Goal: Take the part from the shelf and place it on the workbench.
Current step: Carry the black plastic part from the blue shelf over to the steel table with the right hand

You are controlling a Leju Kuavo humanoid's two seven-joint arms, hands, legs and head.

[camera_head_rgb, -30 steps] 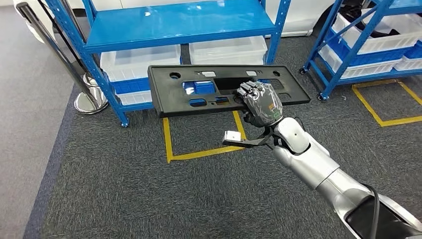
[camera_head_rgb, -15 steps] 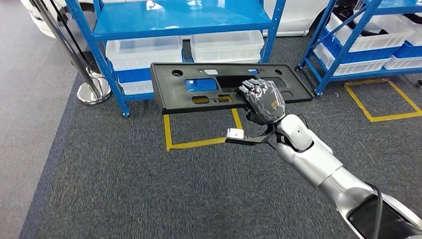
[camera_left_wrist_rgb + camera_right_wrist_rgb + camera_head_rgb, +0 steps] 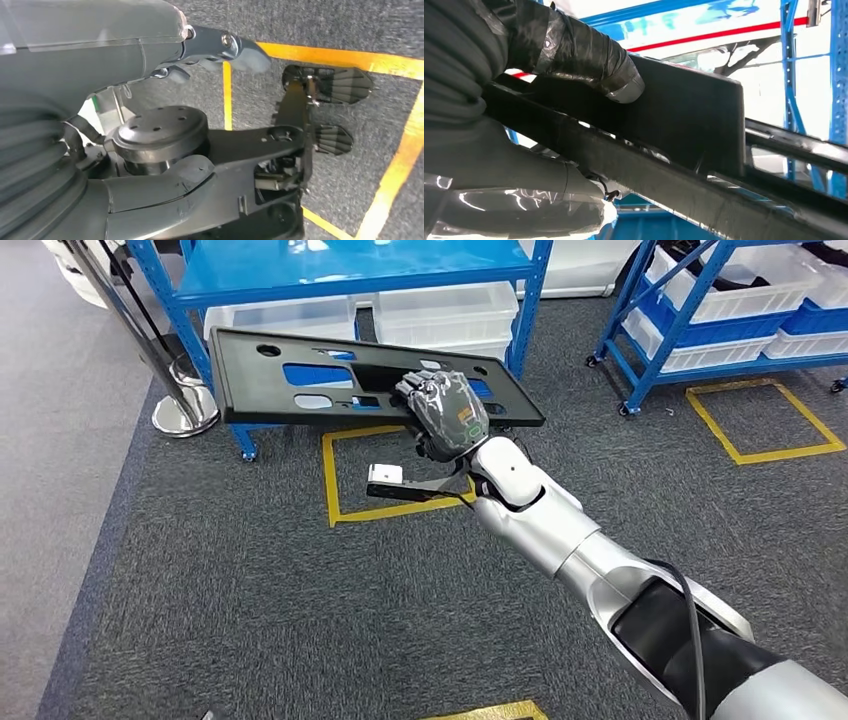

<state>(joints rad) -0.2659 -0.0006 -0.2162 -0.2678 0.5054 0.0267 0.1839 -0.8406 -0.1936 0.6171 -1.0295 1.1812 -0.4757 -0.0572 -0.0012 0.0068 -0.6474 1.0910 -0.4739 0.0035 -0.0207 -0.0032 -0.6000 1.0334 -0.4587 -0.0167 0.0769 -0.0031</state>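
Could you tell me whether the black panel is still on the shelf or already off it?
Off it. The right hand holds the black panel in the air, in front of the blue shelf, above the carpet.

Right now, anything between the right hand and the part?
No. The right hand already grips the black part at its near edge and holds it off the blue shelf, over the carpet. The workbench is out of frame.

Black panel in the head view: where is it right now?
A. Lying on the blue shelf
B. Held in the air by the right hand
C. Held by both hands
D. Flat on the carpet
B: the right hand grips the black panel above the carpet, in front of the blue shelf.
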